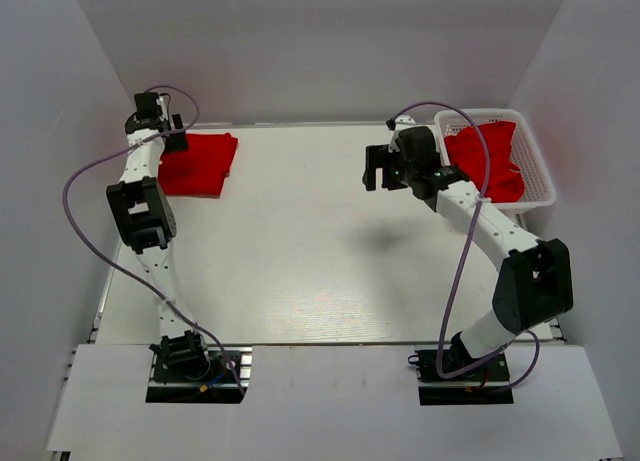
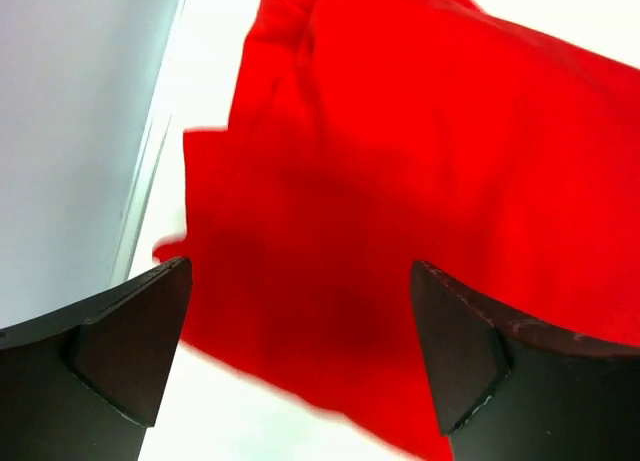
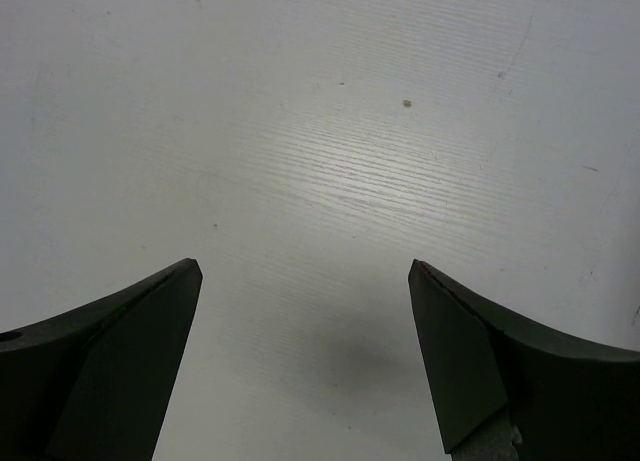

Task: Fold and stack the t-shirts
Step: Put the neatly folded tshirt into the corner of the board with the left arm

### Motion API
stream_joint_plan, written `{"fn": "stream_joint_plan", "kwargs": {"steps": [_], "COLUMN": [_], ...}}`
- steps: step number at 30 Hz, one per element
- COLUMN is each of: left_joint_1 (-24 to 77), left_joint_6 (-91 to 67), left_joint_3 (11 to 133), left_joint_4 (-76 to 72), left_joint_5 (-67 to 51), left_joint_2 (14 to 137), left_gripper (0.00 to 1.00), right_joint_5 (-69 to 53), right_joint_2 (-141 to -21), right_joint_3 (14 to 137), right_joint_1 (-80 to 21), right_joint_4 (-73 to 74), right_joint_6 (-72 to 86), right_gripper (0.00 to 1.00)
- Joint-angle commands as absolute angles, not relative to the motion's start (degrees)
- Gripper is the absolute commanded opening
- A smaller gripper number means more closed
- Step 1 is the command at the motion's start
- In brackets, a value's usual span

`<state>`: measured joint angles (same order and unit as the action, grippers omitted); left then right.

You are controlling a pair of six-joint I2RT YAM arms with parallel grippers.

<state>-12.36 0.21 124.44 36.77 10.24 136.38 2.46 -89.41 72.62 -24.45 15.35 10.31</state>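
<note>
Though wide-jawed, left gripper (image 2: pixel 300 281) over t-shirt (image 2: pixel 420 131) (red)

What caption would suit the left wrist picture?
Open jaws hang above a red t-shirt on the white table.

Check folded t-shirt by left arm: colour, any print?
Plain bright red t-shirt, no print visible; left wrist view shows it best.

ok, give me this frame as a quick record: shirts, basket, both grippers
folded t-shirt: red, lying flat at the far left of the table
basket: white lattice, far right corner
heaped t-shirts: red, crumpled in the basket, count unclear
left gripper: open, above the folded t-shirt, holding nothing
right gripper: open, over bare table beside the basket, holding nothing
</note>
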Motion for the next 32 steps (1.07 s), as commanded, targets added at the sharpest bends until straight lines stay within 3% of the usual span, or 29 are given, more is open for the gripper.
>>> {"fn": "stream_joint_plan", "kwargs": {"steps": [1, 7, 16, 24, 32], "left_joint_1": [-10.99, -7.66, 7.37, 17.40, 19.86], "left_joint_6": [-3.76, -9.04, -18.19, -22.32, -21.80], "left_joint_3": [121.92, 98.76, 66.39, 52.04, 51.50], "left_joint_4": [39.55, 34.19, 24.61, 24.26, 25.93], "left_joint_5": [6.69, -5.53, -3.35, 1.22, 5.02], "left_joint_2": [123.85, 107.07, 81.93, 68.48, 67.68], "left_gripper": [1.00, 1.00, 1.00, 1.00, 1.00], "right_joint_5": [1.32, 3.59, 2.02, -1.05, -1.67], "right_joint_2": [-84.20, -79.72, -76.38, -70.32, -65.48], "right_joint_3": [71.81, 63.64, 55.56, 45.45, 40.52], "right_joint_1": [-24.34, -24.34, -24.35, -24.52, -24.61], "right_joint_4": [14.16, 13.44, 13.28, 6.25, 3.95], "right_joint_6": [11.68, 15.37, 19.24, 23.90, 24.68], "right_gripper": [0.90, 0.90, 0.90, 0.90, 0.90]}}
